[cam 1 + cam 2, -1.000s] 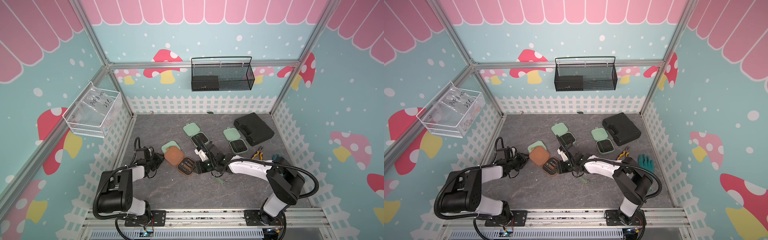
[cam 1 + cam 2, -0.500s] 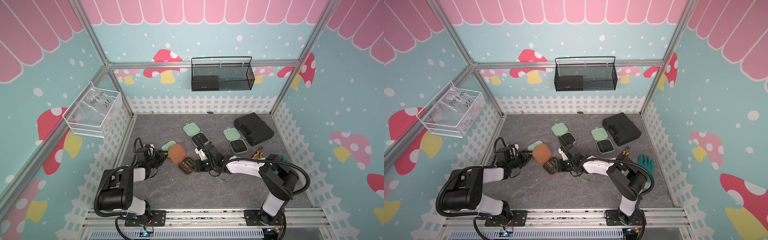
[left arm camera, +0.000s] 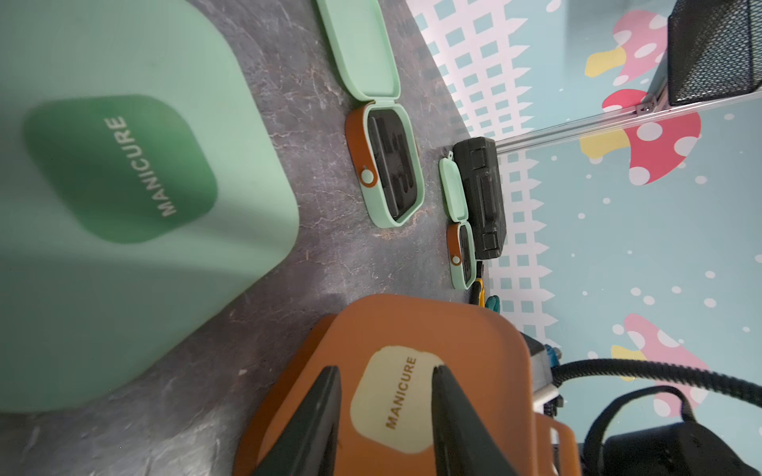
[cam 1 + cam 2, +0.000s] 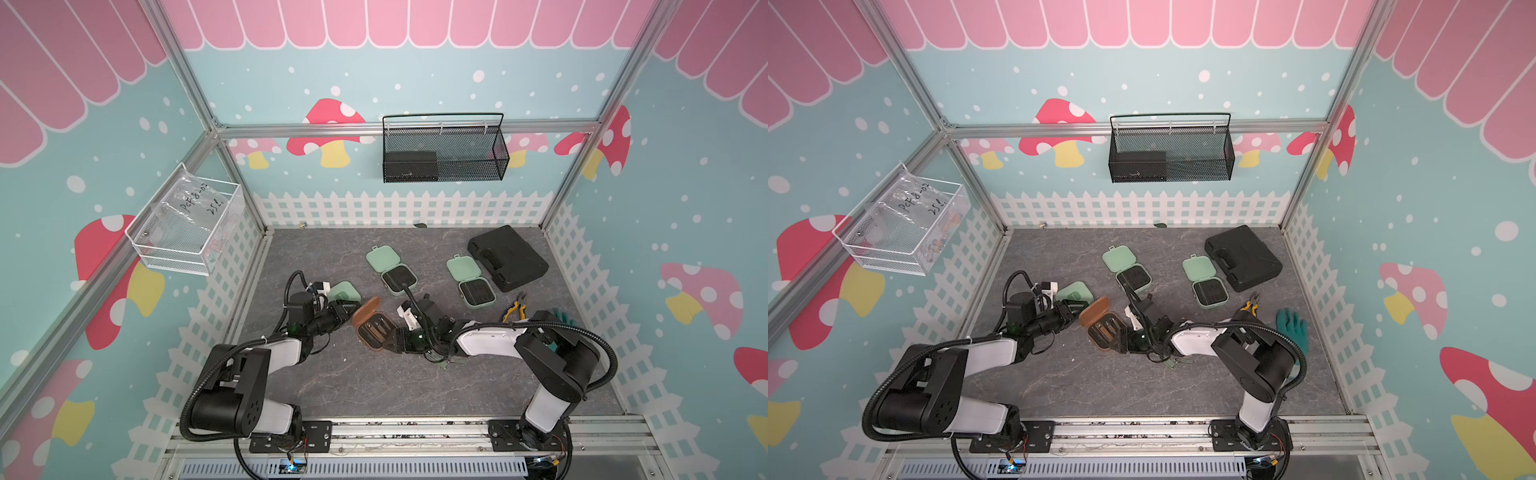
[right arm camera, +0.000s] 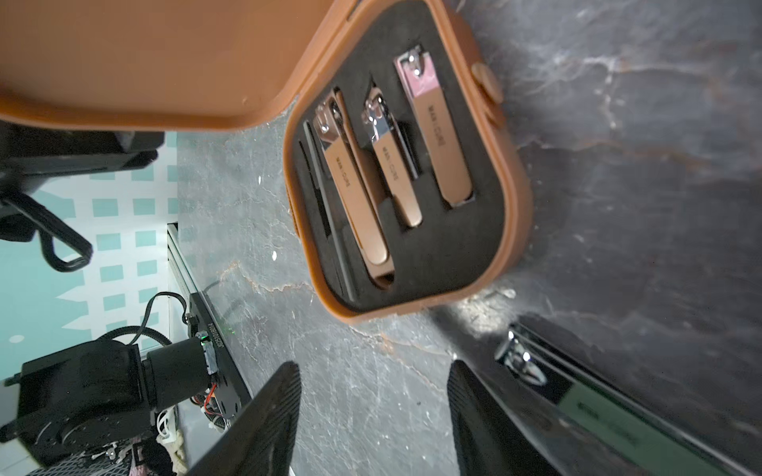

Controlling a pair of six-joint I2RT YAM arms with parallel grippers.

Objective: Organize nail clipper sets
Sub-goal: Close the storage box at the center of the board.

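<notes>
The brown case [image 4: 372,327] lies between my arms, its lid [image 3: 466,329] half raised over the base [image 5: 515,185]. Three rose-gold clippers [image 5: 437,132] and a black file sit in its black insert. My left gripper [image 3: 385,395] is open, fingertips against the lid's outer face, nothing between them. My right gripper [image 5: 371,371] stands open over bare floor just short of the base. A loose green clipper [image 5: 598,412] lies beside one right finger. A closed mint case [image 4: 347,291] sits behind the left gripper. Two open mint cases [image 4: 392,268] [image 4: 471,280] lie farther back.
A large black tool case [image 4: 507,257] lies at the back right, with yellow-handled pliers [image 4: 515,309] and a green glove [image 4: 1292,328] near the right arm. A black mesh basket [image 4: 442,153] hangs on the back wall, a clear wire bin [image 4: 187,226] on the left wall.
The brown lid, flat open a second ago, now stands half raised. My left gripper has moved right against it. My right gripper has opened wider beside the base.
</notes>
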